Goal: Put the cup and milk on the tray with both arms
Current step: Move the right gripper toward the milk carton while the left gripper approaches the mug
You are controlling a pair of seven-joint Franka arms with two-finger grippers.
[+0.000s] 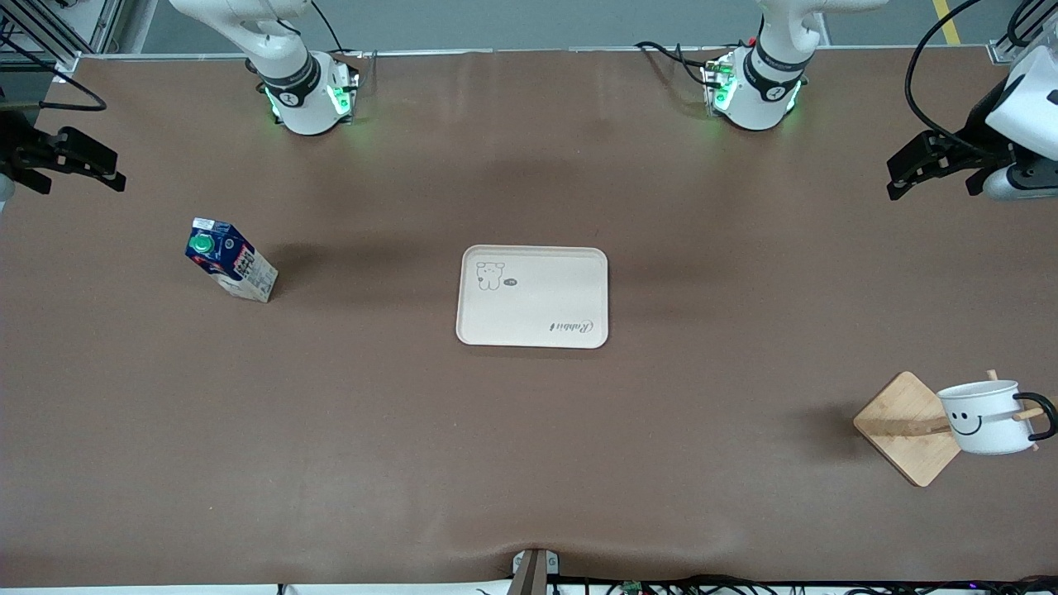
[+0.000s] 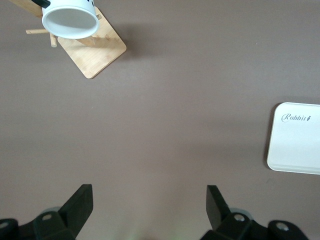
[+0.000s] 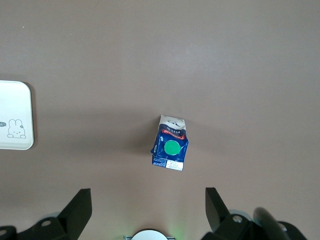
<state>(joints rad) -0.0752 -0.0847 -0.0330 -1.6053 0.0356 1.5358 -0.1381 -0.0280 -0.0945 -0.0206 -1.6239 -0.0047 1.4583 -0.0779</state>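
Observation:
The cream tray (image 1: 533, 296) lies flat at the table's middle; its edge shows in the left wrist view (image 2: 296, 137) and the right wrist view (image 3: 15, 115). The dark blue milk (image 1: 230, 260) with its green cap stands toward the right arm's end, also seen in the right wrist view (image 3: 170, 144). The white smiley cup (image 1: 988, 417) hangs on a peg of a wooden rack toward the left arm's end, nearer the front camera than the tray; its mouth shows in the left wrist view (image 2: 70, 20). My left gripper (image 1: 895, 175) (image 2: 149, 197) and right gripper (image 1: 116, 172) (image 3: 148, 200) are open, empty, over bare table.
The wooden rack's square base (image 1: 909, 426) (image 2: 95, 50) sits beside the cup, with pegs sticking out. The two arm bases (image 1: 310, 95) (image 1: 756, 87) stand along the table's edge farthest from the front camera. A small bracket (image 1: 533, 570) and cables lie at the nearest edge.

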